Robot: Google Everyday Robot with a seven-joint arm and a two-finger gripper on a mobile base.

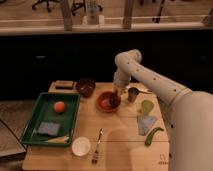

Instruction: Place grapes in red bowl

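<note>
The red bowl, shallow and orange-red, sits in the middle of the wooden table. A dark knobbly mass, the grapes, lies at the bowl's right side, inside the rim. My gripper hangs from the white arm directly over that right side of the bowl, just above or touching the grapes. The arm reaches in from the right edge of the view.
A dark maroon bowl stands behind left of the red bowl. A metal cup, a green cup, a blue cloth and a green vegetable lie to the right. A green tray, white bowl and fork lie left and front.
</note>
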